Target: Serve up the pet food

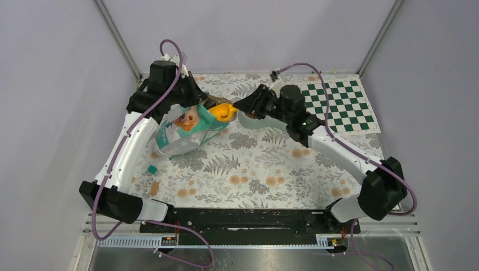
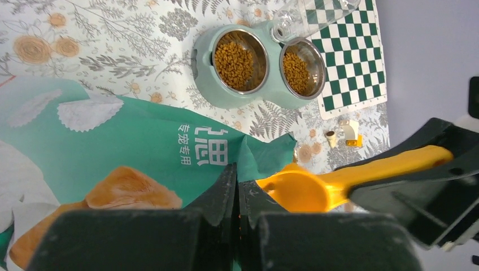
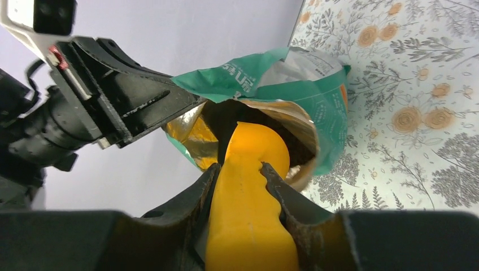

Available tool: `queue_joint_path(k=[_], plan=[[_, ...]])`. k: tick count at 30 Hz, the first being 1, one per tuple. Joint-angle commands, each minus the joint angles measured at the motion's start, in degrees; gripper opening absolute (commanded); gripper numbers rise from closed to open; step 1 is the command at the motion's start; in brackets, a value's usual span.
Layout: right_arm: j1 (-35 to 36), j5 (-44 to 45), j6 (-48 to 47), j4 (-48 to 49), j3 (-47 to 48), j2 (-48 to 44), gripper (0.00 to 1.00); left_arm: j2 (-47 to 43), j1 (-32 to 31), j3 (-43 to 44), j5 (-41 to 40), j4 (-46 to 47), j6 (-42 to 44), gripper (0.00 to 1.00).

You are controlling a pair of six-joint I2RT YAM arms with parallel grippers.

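While my left claw [image 2: 237,189] is pressed fully shut on the top edge of the teal bag [image 2: 141,141], I hold the bag's mouth up in the upper left of the overhead view. My right claw [image 3: 240,169] is closed partway, both fingers clamped on the handle of the yellow-orange scoop [image 3: 248,149]. The scoop's head points into the bag's open, foil-lined mouth. The inside of the bag is too dark in my right wrist view for me to tell what lies there. In my left wrist view the scoop's hollow sits at lower centre, just beside the pinched bag edge, and looks bare orange. The pet food [image 2: 234,56] that I can see fills both steel cups of a pale green double bowl [image 2: 206,84] at the upper centre of that view. The bowl stands on the flowered tabletop [image 1: 254,169], its right end touching or overlapping a green-and-white checkered mat [image 2: 353,62]. From overhead, my right forearm covers most of the bowl, and the bag leans toward the lower left of the frame.
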Motion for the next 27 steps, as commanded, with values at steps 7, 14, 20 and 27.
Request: queue_joint_path(k=[7, 14, 20, 27], plan=[[9.57, 6.80, -11.10, -5.13, 13.01, 16.35, 0.00, -1.72, 0.02, 1.64, 6.65, 9.19, -4.66, 0.00], [12.91, 10.53, -17.37, -10.83, 21.27, 26.37, 0.00, -0.80, -0.12, 0.54, 8.68, 10.99, -6.44, 0.00], [14.53, 8.63, -21.97, -14.08, 23.07, 32.41, 0.00, 0.20, -0.27, -0.19, 10.52, 12.35, -7.80, 0.00], [14.58, -4.37, -25.10, -14.89, 23.61, 34.53, 0.00, 2.37, -0.32, 1.51, 11.34, 12.79, -8.70, 0.00]])
